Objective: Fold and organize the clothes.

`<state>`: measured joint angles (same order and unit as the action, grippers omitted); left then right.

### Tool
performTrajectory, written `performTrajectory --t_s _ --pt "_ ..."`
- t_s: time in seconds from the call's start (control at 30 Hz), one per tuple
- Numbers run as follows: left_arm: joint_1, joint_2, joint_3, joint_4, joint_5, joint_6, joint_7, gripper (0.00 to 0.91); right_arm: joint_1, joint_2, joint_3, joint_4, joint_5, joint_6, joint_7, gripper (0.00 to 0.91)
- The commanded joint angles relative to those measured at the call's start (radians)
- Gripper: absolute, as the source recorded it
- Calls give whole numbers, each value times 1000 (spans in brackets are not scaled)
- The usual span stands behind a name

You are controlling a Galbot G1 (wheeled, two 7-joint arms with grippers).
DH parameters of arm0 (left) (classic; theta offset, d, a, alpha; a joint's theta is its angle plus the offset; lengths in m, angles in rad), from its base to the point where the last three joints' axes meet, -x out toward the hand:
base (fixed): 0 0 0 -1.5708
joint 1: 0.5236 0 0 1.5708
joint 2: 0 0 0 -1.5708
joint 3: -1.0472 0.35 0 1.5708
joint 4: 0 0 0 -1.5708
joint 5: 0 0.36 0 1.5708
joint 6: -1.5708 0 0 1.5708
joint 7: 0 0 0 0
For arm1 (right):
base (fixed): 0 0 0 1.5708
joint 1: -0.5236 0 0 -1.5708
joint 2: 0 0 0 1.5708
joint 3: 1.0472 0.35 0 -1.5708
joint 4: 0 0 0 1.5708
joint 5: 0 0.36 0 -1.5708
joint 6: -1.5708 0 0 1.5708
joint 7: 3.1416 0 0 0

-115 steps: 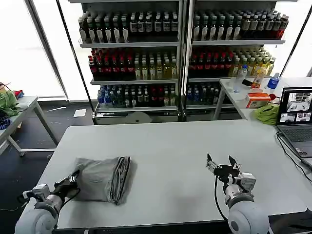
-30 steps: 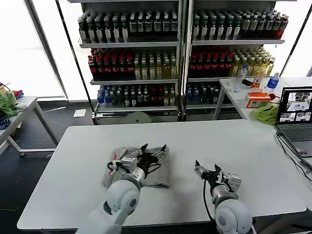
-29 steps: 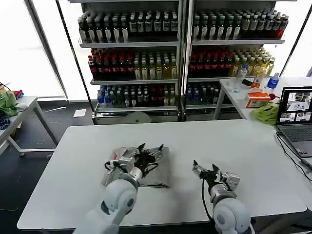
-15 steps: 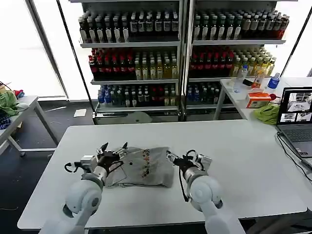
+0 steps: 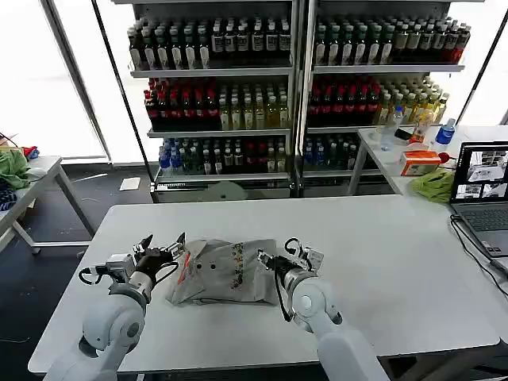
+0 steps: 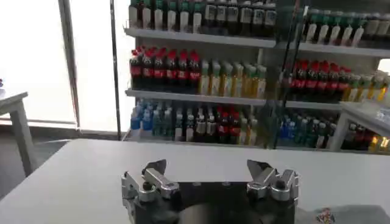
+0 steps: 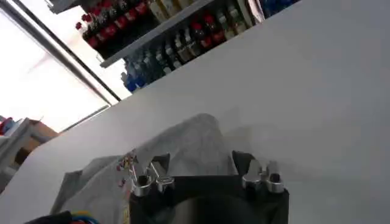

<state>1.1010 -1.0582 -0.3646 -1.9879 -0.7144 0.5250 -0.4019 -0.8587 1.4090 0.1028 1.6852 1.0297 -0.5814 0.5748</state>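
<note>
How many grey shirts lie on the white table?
1 that I can make out: a grey T-shirt with a small multicoloured print, bunched between the left hand and right hand. Another could be hidden in its folds.

Both arms reach forward from the bottom of the head view, forearms low over the work surface, wrists angled inward toward each other. Left gripper (image 5: 161, 243) sits left of centre, fingers spread wide and pointing forward and up; the left wrist view confirms it, left gripper (image 6: 208, 173) with both fingertips (image 6: 155, 168) well apart and nothing between them. Right gripper (image 5: 279, 255) sits just right of centre, tips pointing left. In the right wrist view the right gripper (image 7: 204, 173) also stands parted, grey cloth between its fingers.
</note>
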Motion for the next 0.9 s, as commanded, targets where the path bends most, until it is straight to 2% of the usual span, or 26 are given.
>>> performTrajectory --t_s 0.03,0.07,0.1,0.13,0.4,0.63,0.9 --pt "11 13 -25 -6 -19 8 -10 907 39 15 -16 -83 14 1 -1 464" --pt "11 12 -26 -6 -19 9 -12 907 39 17 -15 -85 10 1 -4 191" --pt "11 12 -26 -6 -20 11 -13 907 39 18 -14 -87 7 1 -9 71" --pt "12 13 -27 -6 -24 12 -14 907 38 18 -15 -87 6 1 -15 0" --pt "20 11 -50 -11 -32 14 -20 907 29 2 -24 -76 -1 0 -18 0" --pt "32 12 -63 -25 -35 11 -25 907 47 -137 -53 -32 8 -2 -41 0" --pt "30 -3 -47 -27 -30 25 -27 907 104 -260 -39 -65 12 -2 -84 0"
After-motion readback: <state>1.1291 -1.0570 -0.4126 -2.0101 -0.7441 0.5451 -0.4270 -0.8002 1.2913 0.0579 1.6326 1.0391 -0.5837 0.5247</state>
